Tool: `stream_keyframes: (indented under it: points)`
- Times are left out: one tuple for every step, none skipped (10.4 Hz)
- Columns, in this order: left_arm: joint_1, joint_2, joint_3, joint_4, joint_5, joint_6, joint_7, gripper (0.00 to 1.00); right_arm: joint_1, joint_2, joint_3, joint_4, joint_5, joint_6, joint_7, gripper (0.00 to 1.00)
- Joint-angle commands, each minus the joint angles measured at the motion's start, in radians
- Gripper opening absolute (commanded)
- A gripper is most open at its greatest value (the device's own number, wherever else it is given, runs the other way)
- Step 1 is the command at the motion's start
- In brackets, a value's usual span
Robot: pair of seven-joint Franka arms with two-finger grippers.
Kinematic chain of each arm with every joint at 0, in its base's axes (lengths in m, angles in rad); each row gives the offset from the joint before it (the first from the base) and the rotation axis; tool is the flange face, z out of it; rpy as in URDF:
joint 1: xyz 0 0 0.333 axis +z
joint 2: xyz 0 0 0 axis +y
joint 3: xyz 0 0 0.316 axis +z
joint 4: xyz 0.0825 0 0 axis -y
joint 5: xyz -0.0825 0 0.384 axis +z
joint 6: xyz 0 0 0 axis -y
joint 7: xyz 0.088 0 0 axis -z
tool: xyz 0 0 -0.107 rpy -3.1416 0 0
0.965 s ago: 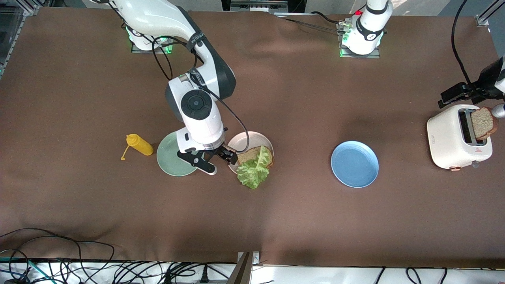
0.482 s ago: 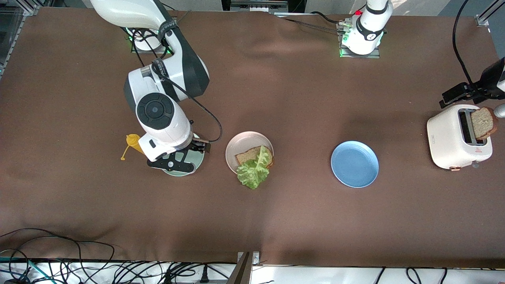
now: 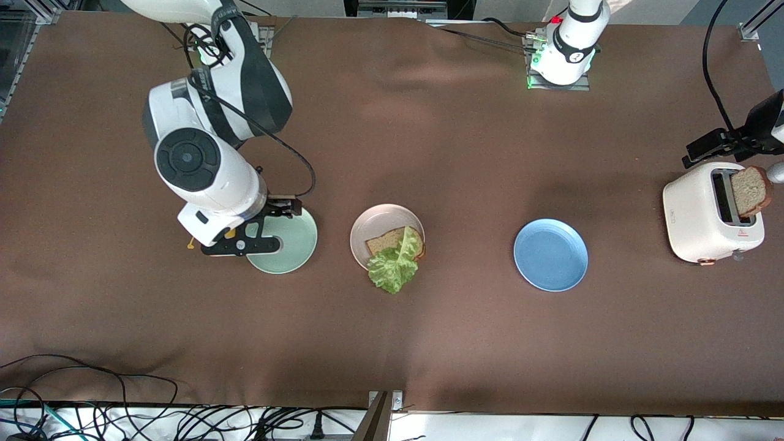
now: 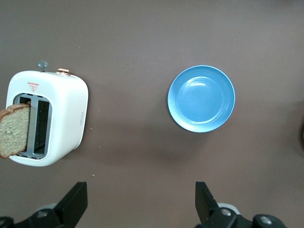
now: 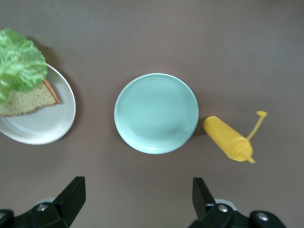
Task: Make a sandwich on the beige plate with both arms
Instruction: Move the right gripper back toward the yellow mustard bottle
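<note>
The beige plate [image 3: 380,220] holds one bread slice [image 3: 383,243]. A ruffled lettuce leaf [image 3: 395,263] lies on the slice and hangs over the plate's rim toward the front camera. A second bread slice [image 3: 748,191] stands up out of the white toaster [image 3: 698,214]. My right gripper [image 3: 285,208] is open and empty above the rim of the mint-green plate [image 3: 288,245]. Its wrist view shows that plate [image 5: 156,113] and the beige plate [image 5: 42,128]. My left gripper [image 4: 141,190] is open and empty, high over the table by the toaster [image 4: 61,114].
A blue plate [image 3: 551,254] lies between the beige plate and the toaster. A yellow squeeze bottle [image 5: 228,140] lies beside the mint-green plate toward the right arm's end, mostly hidden under the right arm in the front view. Cables run along the table edge nearest the camera.
The right arm has swung away from the beige plate toward its own end of the table, now over the mint-green plate. Bread, lettuce and the left arm have not moved.
</note>
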Motion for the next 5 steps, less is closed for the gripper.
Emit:
stream_keyframes:
  points:
    - [0.008,0.009,-0.001,0.02,0.02,-0.011,0.01,1.0,-0.018,-0.05,-0.061,-0.032,-0.007,-0.094,-0.298,1.0]
    - [0.009,0.012,0.0,0.02,0.018,-0.011,0.01,1.0,-0.027,-0.078,-0.099,-0.081,-0.005,-0.075,-0.394,1.0]
    - [0.007,0.015,-0.001,0.022,0.018,-0.011,0.01,1.0,-0.081,-0.148,-0.097,-0.204,-0.001,-0.014,-0.475,1.0]
    - [0.007,0.015,-0.001,0.02,0.018,-0.011,0.008,1.0,-0.142,-0.206,-0.096,-0.339,0.025,0.066,-0.602,1.0]
    - [0.006,0.015,-0.001,0.02,0.018,-0.011,0.01,1.0,-0.211,-0.245,-0.098,-0.457,0.082,0.146,-0.772,1.0]
